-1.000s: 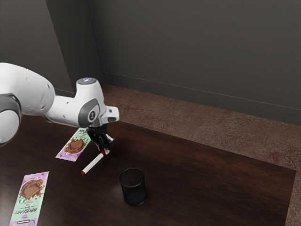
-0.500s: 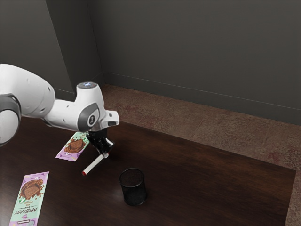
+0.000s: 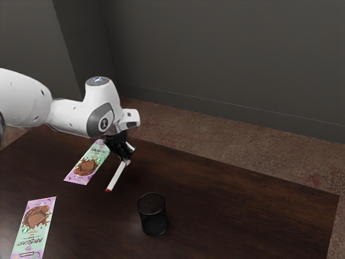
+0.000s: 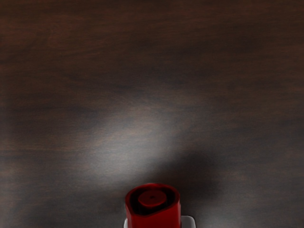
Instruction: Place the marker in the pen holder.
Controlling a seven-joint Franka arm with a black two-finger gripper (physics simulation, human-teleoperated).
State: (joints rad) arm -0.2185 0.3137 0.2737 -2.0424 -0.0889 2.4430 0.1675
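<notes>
Below the pincer [image 3: 127, 156], which grasps its upper end, the marker [image 3: 117, 177] slants downward.

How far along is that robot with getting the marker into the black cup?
Perhaps halfway. The pickup looks done: the gripper is shut on one end of the white marker. In hand now: the marker hangs slanted, apparently clear of the table. Left to do: carry it over to the black pen holder, line it up above the opening and let go.

My white, rounded arm has grey joint rings.
</notes>
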